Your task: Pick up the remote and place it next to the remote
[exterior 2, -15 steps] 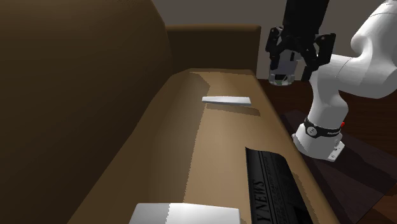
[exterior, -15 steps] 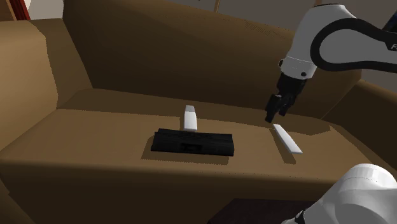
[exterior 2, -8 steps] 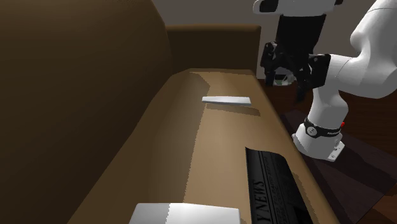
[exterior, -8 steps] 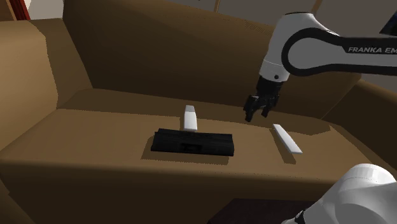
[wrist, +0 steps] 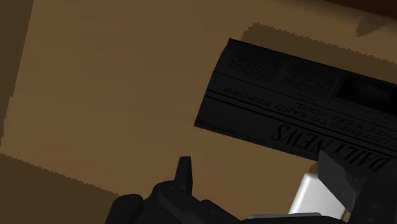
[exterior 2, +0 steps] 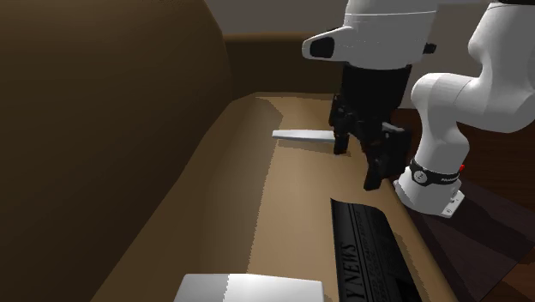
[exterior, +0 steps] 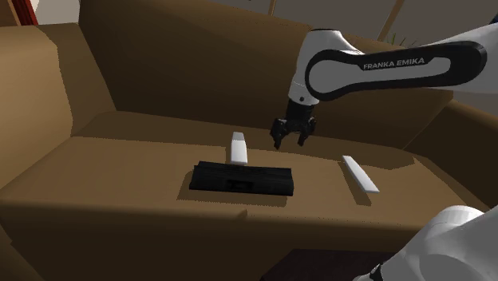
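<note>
Two white remotes lie on a brown sofa seat. One remote [exterior: 239, 148] rests just behind a black newspaper [exterior: 242, 177]. The other remote [exterior: 360, 173] lies apart, toward the shoulder view's right. My gripper [exterior: 289, 142] hangs open and empty a little above the seat between them, nearer the remote behind the newspaper. In the second exterior view the gripper [exterior 2: 360, 163] partly hides the far remote [exterior 2: 300, 135], while the near remote [exterior 2: 249, 288] lies at the bottom edge. In the wrist view the fingers [wrist: 184, 173] stand apart, and a white remote [wrist: 310, 195] shows beside the newspaper [wrist: 292, 95].
The sofa backrest [exterior: 199, 64] rises behind the seat and an armrest [exterior: 32, 88] stands at the shoulder view's left. The seat's front edge [exterior: 199, 231] drops off toward the camera. My stand's base [exterior 2: 429, 184] sits on the dark floor beside the sofa.
The arm has swung toward the shoulder view's left, from above the right-hand remote to near the remote behind the newspaper. The gripper stayed open. Neither remote moved.
</note>
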